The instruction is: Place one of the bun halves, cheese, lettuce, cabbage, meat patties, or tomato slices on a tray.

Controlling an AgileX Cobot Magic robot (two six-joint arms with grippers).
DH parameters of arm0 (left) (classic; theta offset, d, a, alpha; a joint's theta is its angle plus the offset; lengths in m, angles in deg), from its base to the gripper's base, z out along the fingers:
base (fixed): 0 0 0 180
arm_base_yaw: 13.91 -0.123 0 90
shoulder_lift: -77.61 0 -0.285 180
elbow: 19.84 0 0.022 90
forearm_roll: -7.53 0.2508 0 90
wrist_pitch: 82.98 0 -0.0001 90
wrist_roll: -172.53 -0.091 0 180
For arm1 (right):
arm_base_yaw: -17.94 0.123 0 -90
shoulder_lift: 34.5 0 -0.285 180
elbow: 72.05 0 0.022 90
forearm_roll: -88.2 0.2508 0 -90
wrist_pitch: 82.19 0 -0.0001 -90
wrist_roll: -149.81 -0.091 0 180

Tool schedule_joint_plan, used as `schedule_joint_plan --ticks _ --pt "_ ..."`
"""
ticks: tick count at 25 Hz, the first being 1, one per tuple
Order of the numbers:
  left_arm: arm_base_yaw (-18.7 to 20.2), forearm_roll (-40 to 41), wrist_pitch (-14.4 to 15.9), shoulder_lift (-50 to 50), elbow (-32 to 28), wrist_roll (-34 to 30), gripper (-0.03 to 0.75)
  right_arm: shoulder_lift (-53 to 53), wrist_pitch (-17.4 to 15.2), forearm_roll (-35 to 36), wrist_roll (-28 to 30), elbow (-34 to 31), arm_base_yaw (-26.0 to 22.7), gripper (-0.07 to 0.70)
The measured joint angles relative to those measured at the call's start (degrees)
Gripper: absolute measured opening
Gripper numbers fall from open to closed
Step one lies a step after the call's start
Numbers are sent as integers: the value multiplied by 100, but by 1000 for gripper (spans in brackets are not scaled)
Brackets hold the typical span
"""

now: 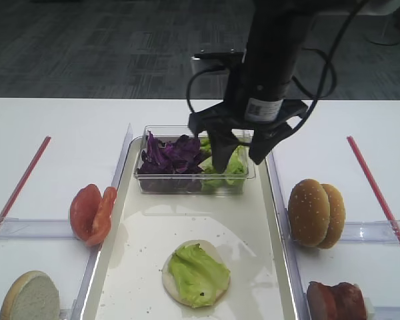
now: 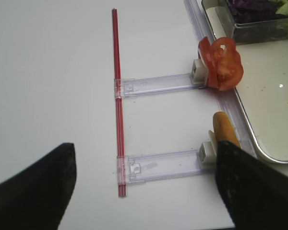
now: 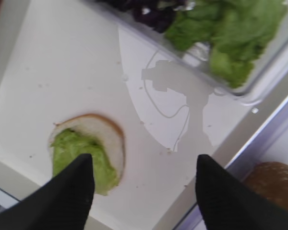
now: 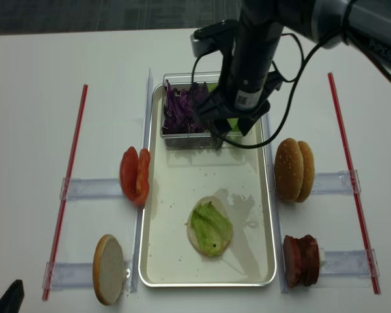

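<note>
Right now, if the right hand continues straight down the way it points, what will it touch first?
Probably the crinkly light-green lettuce in the small clear plastic tub. The open right hand points down at that end of the tub, beside the dark purple cabbage. Depth is unclear; the tub's rim could come first.

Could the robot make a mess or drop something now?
Maybe. The right pincer hangs open just above the clear tub of cabbage and loose lettuce, so going down carelessly could bump the rim or push the tub along the tray. Leaves grabbed there might spill on the way. The lettuce leaf only rests on the bun half, so a knock could slide it off.
</note>
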Motion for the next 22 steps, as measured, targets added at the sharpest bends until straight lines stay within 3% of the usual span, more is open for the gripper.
schedule_joint_plan --ticks 22 --pt "0 0 0 0 0 0 545 0 0 -691 48 0 -2900 481"
